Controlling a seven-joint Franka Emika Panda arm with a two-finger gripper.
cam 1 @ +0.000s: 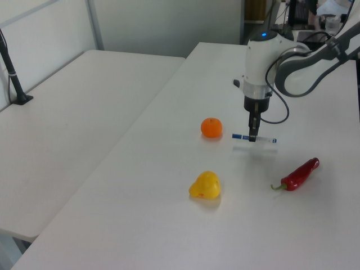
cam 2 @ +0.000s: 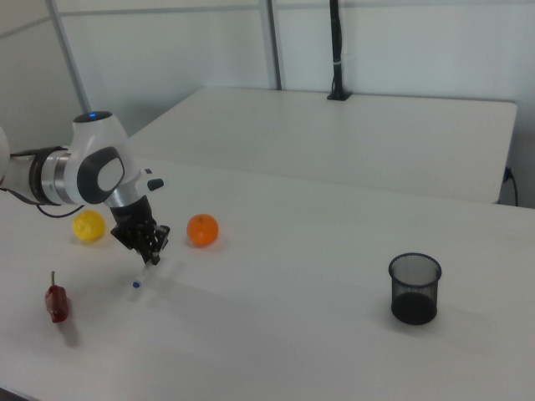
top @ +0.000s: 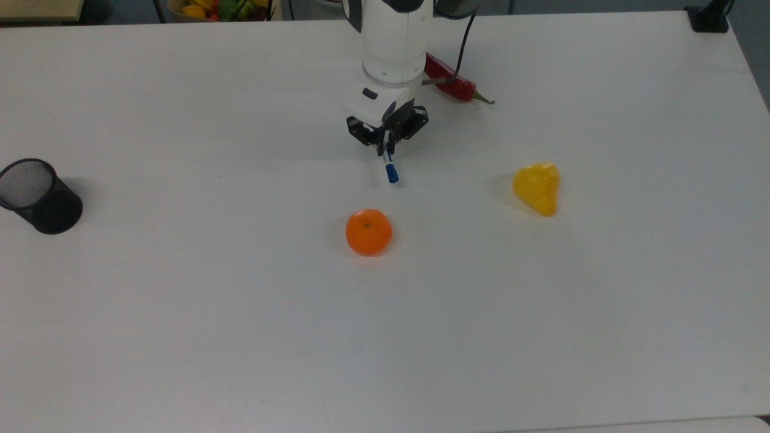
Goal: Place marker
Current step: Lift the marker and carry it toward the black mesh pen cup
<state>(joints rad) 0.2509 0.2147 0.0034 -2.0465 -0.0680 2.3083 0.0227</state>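
Marker [cam 1: 254, 138] is pinched at about mid-length between the fingers of the claw [cam 1: 252, 136], which are pressed together on its white barrel. In the left view the marker is held level and clear of the white table [cam 1: 169, 214], with a faint shadow on the surface just beneath it; its blue cap points toward the left view's left and its white end toward the left view's right. In the top view the claw [top: 386, 150] is seen pointing down from the white arm [top: 394, 42], and the blue-capped end of the marker [top: 391, 171] juts out below it toward the orange [top: 369, 232]. The orange is found near the claw on the cap side, while a red chili [top: 450, 81] lies on the table on the opposite side, partly hidden by the arm in the top view. A yellow pear-shaped fruit [top: 537, 187] is set apart from the claw toward the top view's right. A black mesh cup [top: 37, 196] is placed well apart from the claw at the top view's far left. In the right view the claw [cam 2: 152, 253] is seen between the yellow fruit [cam 2: 88, 226] and the orange [cam 2: 202, 230], with the mesh cup [cam 2: 413, 288] far off toward the right view's right.
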